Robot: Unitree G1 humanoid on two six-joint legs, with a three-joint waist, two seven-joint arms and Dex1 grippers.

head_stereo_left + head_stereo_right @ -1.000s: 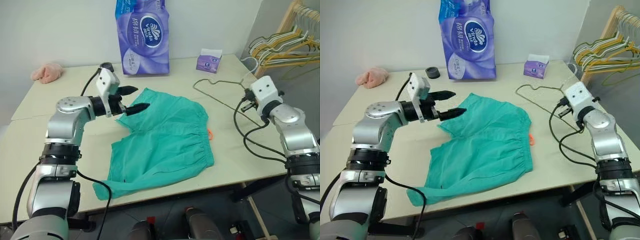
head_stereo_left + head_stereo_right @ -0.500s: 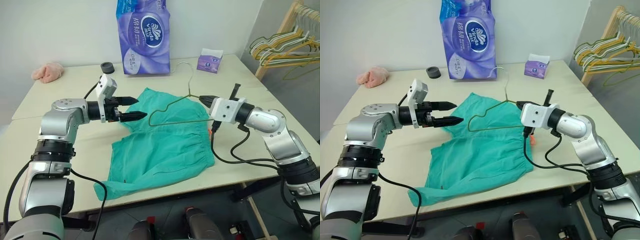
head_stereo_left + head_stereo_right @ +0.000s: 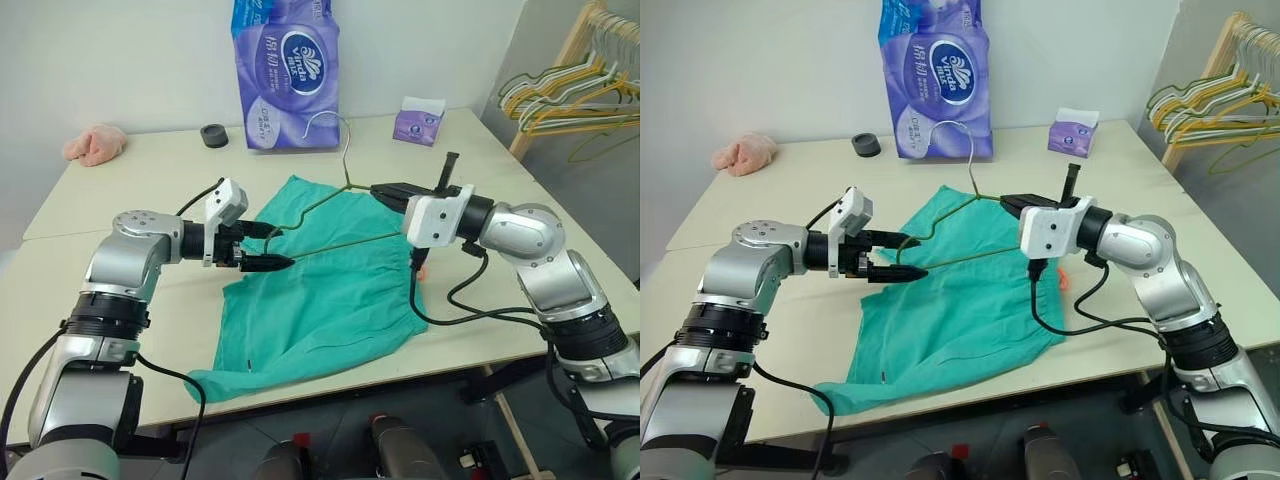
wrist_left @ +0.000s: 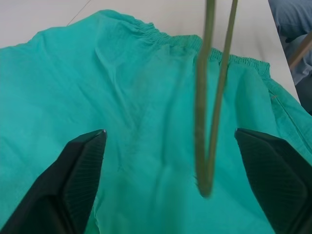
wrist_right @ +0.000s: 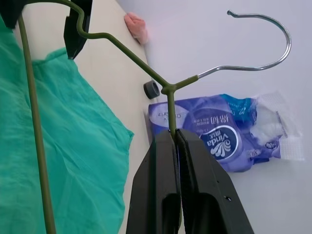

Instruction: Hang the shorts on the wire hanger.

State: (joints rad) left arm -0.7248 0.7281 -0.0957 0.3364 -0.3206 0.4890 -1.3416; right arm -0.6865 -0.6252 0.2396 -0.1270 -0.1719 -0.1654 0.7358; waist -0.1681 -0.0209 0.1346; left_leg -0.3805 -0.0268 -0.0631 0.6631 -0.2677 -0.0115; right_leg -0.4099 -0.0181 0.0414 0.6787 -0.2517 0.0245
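The teal-green shorts (image 3: 330, 300) lie flat on the table, waistband toward the right. My right gripper (image 3: 377, 189) is shut on the right shoulder of the wire hanger (image 5: 168, 89), just beside the neck, and holds it above the shorts, hook up and the triangle reaching left. The hanger's far corner (image 4: 203, 97) sits between the fingers of my left gripper (image 3: 280, 247), which is open just above the shorts' left leg. Whether the fingers touch the wire I cannot tell.
A purple tissue pack (image 3: 285, 70), a black ring (image 3: 213, 135) and a small tissue box (image 3: 418, 122) stand along the table's back. A pink cloth lump (image 3: 93, 143) lies far left. A rack of yellow and green hangers (image 3: 560, 95) stands at the right.
The right gripper lifted the hanger off the table and carried it left over the shorts. The left gripper sank and turned, and the hanger's corner now lies between its fingers.
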